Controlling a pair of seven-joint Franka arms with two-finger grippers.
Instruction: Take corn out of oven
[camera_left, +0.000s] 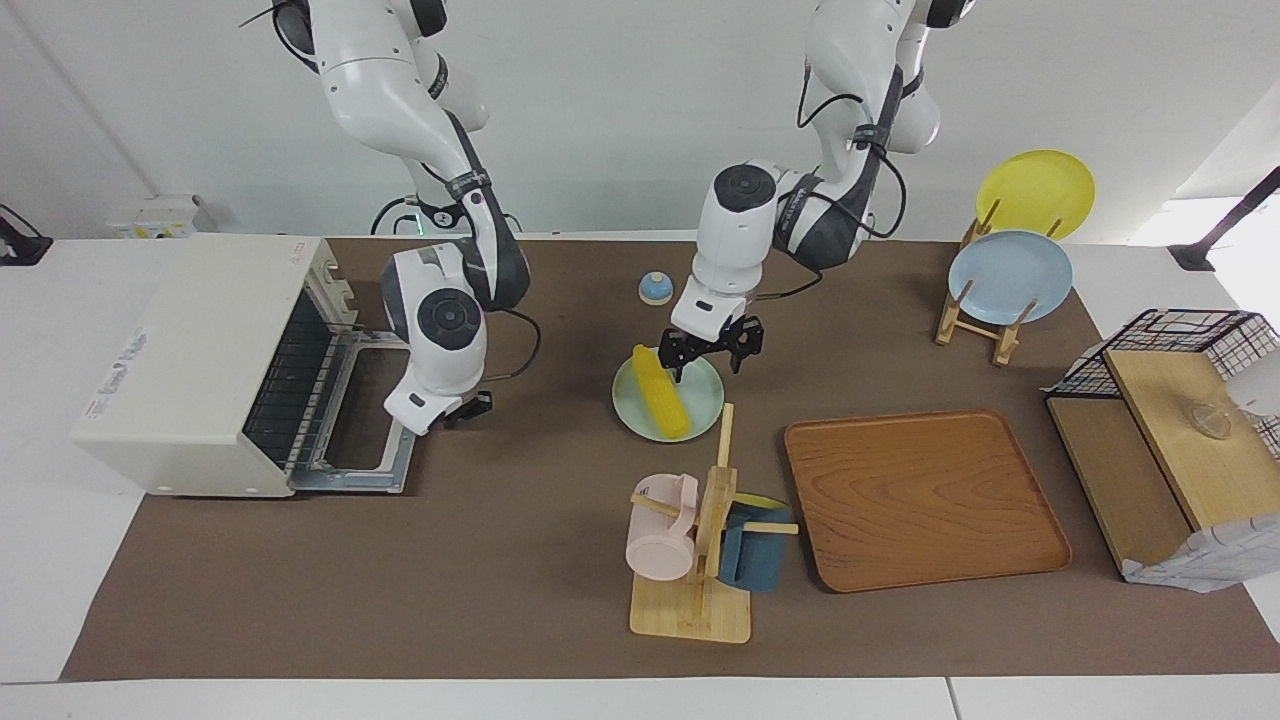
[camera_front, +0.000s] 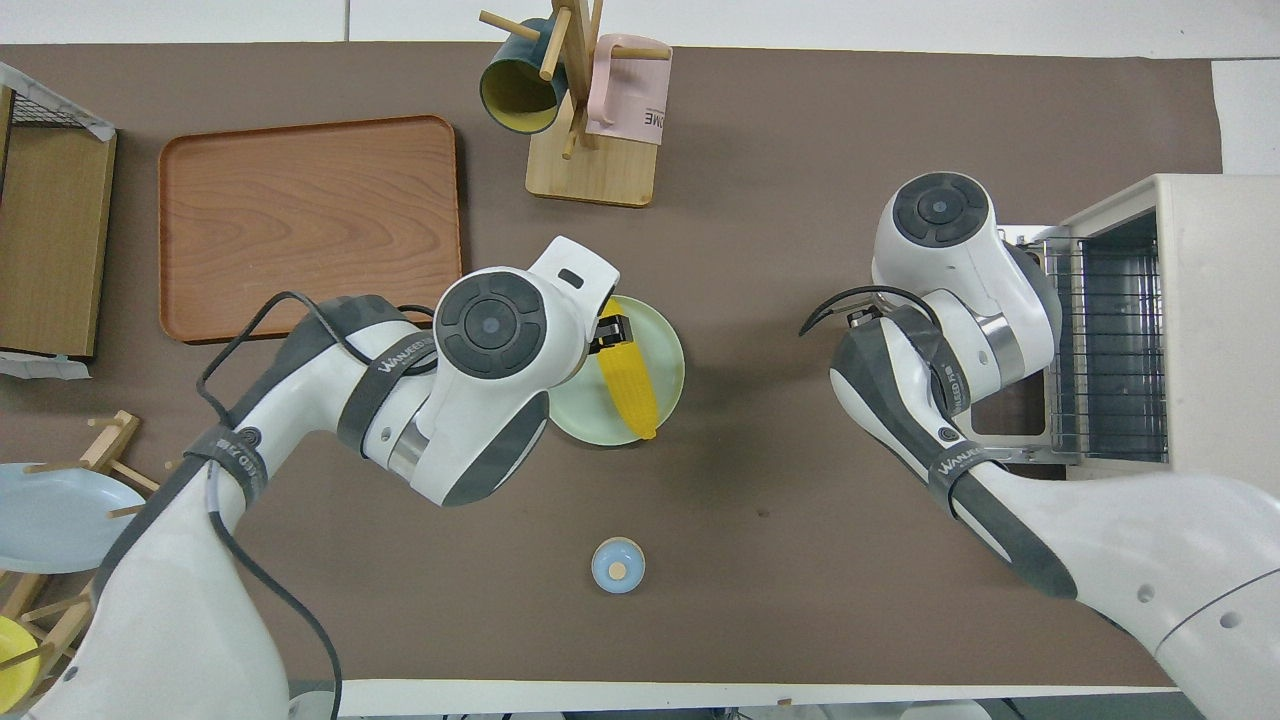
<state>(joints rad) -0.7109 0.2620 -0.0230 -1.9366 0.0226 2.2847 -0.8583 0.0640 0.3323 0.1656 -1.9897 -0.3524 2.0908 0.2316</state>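
The left gripper (camera_left: 710, 352) hangs with its fingers spread apart over the end of the corn (camera_left: 664, 392) that lies farther from the robots; whether a fingertip touches the cob cannot be told. The corn is a bright yellow, elongated, tapered cob with visible kernel rows, lying on the pale green plate (camera_left: 700, 410) at mid-table. The oven (camera_left: 190, 365), toward the right arm's end of the table from the plate, stands with its door (camera_left: 365, 420) folded down flat and its wire rack (camera_front: 1105, 350) bare. The right gripper (camera_left: 466, 408) hangs over the open door; its finger spacing cannot be told. The wooden tray (camera_left: 925, 497), toward the left arm's end from the plate, holds nothing.
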